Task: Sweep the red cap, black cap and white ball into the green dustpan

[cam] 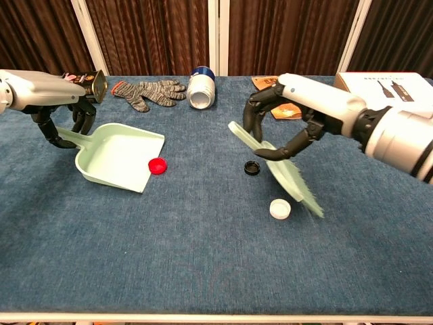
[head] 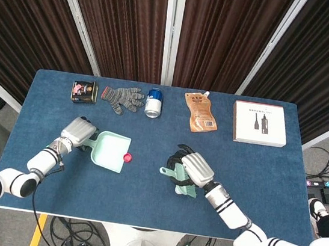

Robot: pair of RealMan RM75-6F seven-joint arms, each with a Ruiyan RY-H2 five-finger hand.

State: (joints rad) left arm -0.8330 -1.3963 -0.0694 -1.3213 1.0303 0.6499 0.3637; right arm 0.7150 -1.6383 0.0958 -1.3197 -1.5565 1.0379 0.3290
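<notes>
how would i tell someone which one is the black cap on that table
Start at the blue table and find the pale green brush that the right hand holds near the middle. The black cap lies just left of the brush. It is a small dark ring, unlike the white cap nearer the front or the red cap at the green dustpan.

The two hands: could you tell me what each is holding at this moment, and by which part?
The left hand grips the green dustpan by its handle. The right hand grips a pale green brush by its handle end, bristles angled down beside the white cap.
</notes>
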